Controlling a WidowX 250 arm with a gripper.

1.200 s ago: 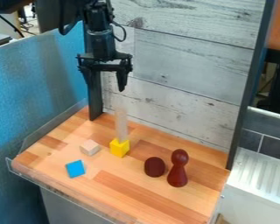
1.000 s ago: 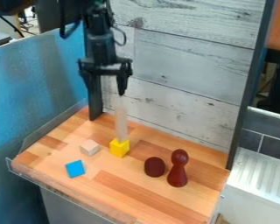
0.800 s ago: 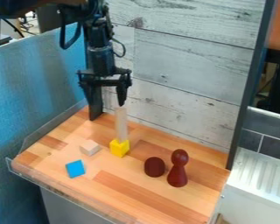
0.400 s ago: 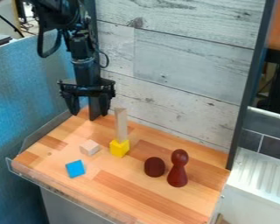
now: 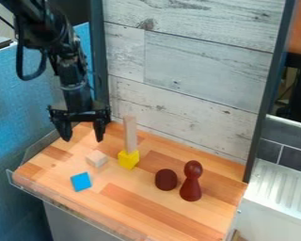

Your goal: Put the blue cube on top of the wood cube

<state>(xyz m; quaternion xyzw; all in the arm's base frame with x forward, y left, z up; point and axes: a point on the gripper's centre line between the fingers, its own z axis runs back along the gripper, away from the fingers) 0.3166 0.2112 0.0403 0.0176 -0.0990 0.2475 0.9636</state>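
Blue cube (image 5: 81, 181) lies below-left of the wood cube (image 5: 97, 158) in view; the gripper (image 5: 83, 140) hangs above-left of the wood cube, fingers spread, empty. Picking seems in hand, needing alignment, then lowering.

A yellow block (image 5: 128, 160) stands near a dark red pawn-shaped piece (image 5: 191, 182).

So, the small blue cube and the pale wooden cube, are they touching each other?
Apart. In the camera view, the wooden tabletop shows as a narrow strip between the blue cube and the pale wooden cube.
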